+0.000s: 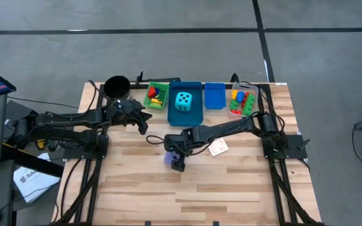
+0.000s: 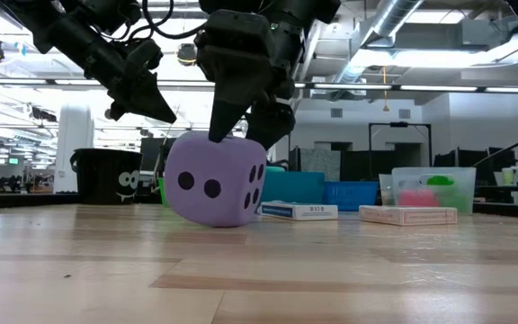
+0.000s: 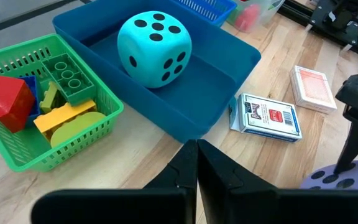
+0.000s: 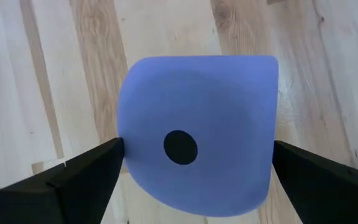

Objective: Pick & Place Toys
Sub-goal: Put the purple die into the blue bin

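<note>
I have the right claw (image 4: pixel 194 165) open around the purple die (image 4: pixel 197 134), tilted on the worktop (image 2: pixel 259 270), for lifting; the left claw (image 3: pixel 196 165) waits closed and empty.

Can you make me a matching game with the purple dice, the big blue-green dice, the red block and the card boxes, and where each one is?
Things:
1. purple die
2. cyan die
3. red block
4. card boxes

Places:
A. in the green basket
B. lying on the bare table
C. between the right pincer's fingers
D. in the blue bin

Pairs: 1-C, 2-D, 3-A, 4-B
</note>
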### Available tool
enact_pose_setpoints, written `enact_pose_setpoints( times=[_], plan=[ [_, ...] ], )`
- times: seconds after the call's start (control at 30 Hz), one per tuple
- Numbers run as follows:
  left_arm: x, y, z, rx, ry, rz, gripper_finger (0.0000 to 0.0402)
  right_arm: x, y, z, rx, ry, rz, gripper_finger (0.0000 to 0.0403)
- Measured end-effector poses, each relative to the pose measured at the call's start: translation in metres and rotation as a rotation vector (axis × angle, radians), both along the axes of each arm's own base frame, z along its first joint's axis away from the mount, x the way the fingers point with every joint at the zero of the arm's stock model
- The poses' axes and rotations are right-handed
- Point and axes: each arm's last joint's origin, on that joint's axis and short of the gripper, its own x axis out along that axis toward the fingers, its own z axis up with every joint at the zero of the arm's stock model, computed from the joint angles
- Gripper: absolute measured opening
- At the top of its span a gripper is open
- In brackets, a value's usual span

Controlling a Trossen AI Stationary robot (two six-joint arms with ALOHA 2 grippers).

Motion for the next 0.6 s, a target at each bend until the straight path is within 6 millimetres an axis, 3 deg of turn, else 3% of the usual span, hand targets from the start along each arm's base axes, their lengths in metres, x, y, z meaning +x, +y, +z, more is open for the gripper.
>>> enact_pose_setpoints(
  times=[0.6],
  plan=[
    [0.0000, 0.0001, 0.0000, 0.002, 0.001, 0.003, 0.0000, 0.0004, -0.0001, 0.0002, -0.016, -0.011, 0.049, 0.0400]
  ],
)
